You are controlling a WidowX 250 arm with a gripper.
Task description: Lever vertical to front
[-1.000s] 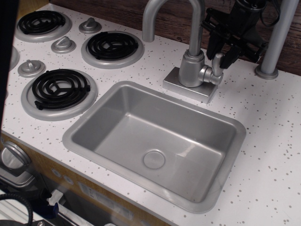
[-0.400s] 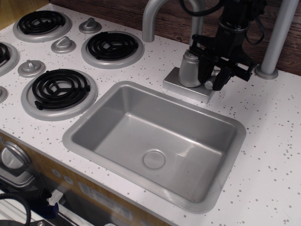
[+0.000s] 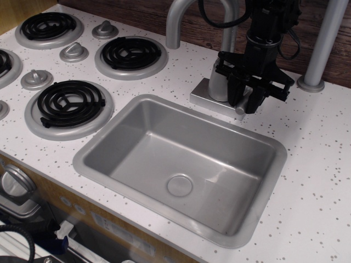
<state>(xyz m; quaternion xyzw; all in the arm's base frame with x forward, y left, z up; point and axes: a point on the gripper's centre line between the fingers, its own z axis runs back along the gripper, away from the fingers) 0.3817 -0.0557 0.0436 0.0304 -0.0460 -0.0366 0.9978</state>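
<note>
Where the white speckled counter (image 3: pixel 323 164) runs out to the left, three black coil burners in grey rings are fully in view: one at the back left (image 3: pixel 48 27), one near the front left (image 3: pixel 69 104), and one further right at the back (image 3: pixel 131 55). Small grey knobs sit between them, e.g. one (image 3: pixel 74 52) between the two back burners and another (image 3: pixel 37 78) at the left. Right of the front burner lies the grey sink basin (image 3: pixel 164 142), sunk in the counter, with a round drain (image 3: pixel 180 185) near its middle. Behind the basin's back rim stands the faucet (image 3: pixel 222 76) on a flat square base, its curved spout (image 3: pixel 178 19) arching up and over to the left. The black gripper (image 3: pixel 248 101) hangs down against the right side of the faucet body, fingers pointing downward and set at a narrow spacing around the spot where the lever sits. The lever (image 3: pixel 240 110) is mostly hidden; only a small silver tip shows below the fingers, low and toward the basin. Whether the fingers actually clamp it cannot be made out. Furthest right, a grey upright pole (image 3: pixel 323 44) rises from a round foot on the counter.
</note>
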